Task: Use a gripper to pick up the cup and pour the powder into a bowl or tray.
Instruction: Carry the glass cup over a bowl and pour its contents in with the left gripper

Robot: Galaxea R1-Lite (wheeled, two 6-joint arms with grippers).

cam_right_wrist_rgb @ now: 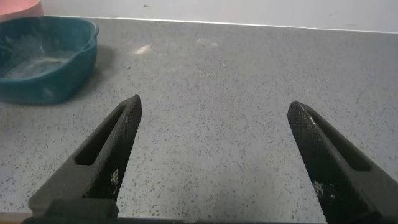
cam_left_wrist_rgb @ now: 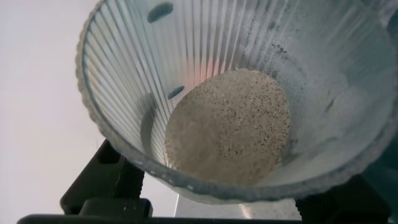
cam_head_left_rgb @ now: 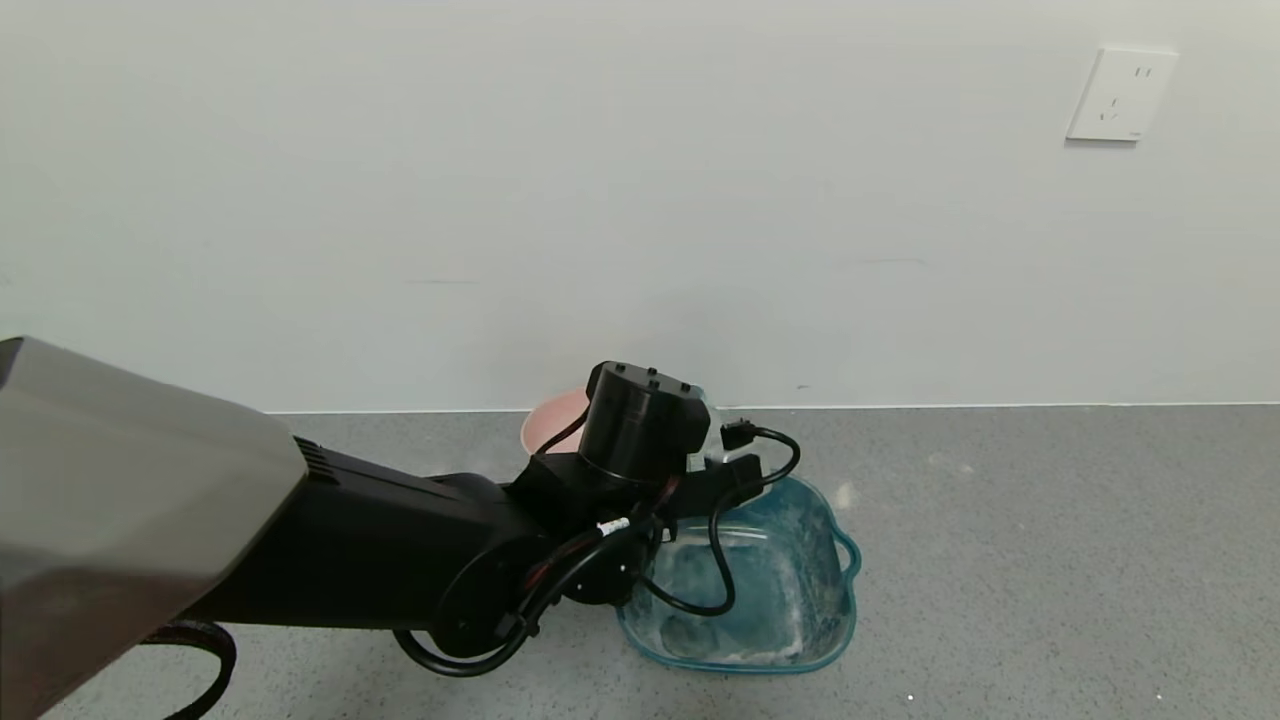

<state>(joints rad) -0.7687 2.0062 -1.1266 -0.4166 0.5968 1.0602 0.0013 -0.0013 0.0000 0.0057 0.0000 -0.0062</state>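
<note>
My left gripper (cam_head_left_rgb: 712, 462) is shut on the cup (cam_head_left_rgb: 704, 428) and holds it above the far edge of the teal basin (cam_head_left_rgb: 846, 560). In the left wrist view the ribbed, translucent cup (cam_left_wrist_rgb: 124, 81) fills the picture and is tilted toward the camera. The beige powder (cam_left_wrist_rgb: 230, 124) lies as a mound in its bottom. The left gripper's (cam_left_wrist_rgb: 217, 208) black fingers (cam_left_wrist_rgb: 102, 180) show on either side of the cup. The basin is dusted white inside and also shows in the right wrist view (cam_right_wrist_rgb: 50, 74). My right gripper (cam_right_wrist_rgb: 214, 102) is open and empty above the grey table, out of the head view.
A round pink bowl (cam_head_left_rgb: 555, 415) stands behind the left wrist by the wall; its edge shows in the right wrist view (cam_right_wrist_rgb: 18, 7). A small white spill (cam_head_left_rgb: 845, 495) lies on the table by the basin. A wall socket (cam_head_left_rgb: 1120, 95) is at the far right.
</note>
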